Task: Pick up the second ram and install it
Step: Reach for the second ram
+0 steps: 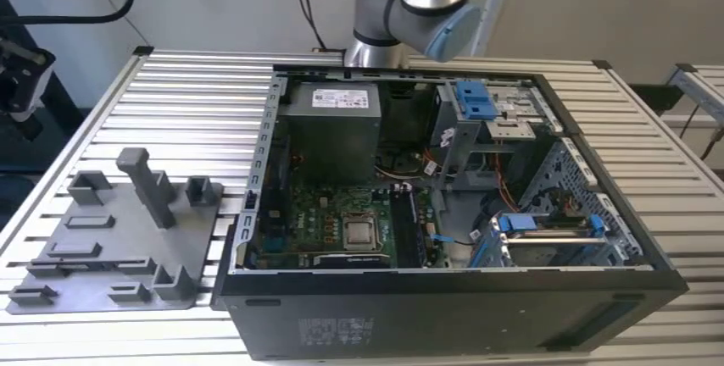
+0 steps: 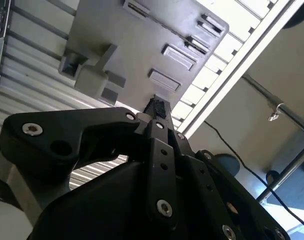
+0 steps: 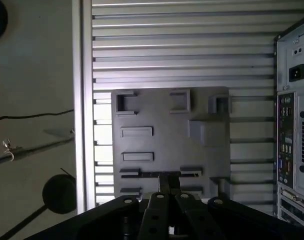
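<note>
Second ram (image 3: 149, 174) on edge in a slot of the grey plate (image 3: 202, 150) beyond the gripper (image 3: 168, 181), fingers (image 3: 164, 191) pressed together and empty; computer case (image 1: 453, 315) to their side, circuit board (image 1: 328, 213) inside.

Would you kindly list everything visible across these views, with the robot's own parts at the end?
table: one, silver, slatted.
computer case: one, black, open, on the table toward the exterior view's right.
motherboard: one, green, inside the case.
holder plate: one, grey, with upright posts, on the table at the exterior view's left of the case.
thin dark strip: one, blackish, in a holder plate slot; possibly the second ram, cannot tell.
robot arm: one, silver-grey, beyond the case.
end effector: one, black, pointing at the holder plate in both wrist views.
</note>
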`<action>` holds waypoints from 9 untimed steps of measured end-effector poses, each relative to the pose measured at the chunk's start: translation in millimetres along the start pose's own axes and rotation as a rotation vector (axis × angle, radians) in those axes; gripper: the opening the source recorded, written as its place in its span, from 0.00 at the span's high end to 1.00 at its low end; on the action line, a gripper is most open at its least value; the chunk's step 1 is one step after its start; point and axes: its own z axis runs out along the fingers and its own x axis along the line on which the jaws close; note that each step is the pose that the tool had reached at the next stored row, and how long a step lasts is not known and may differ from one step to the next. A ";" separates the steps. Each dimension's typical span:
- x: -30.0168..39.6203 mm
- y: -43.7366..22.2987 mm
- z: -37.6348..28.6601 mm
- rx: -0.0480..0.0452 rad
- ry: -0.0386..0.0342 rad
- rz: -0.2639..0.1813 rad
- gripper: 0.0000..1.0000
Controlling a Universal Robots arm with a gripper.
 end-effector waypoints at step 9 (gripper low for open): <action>-2.6 -29.9 0.4 0.0001 0.0026 0.000 0.89</action>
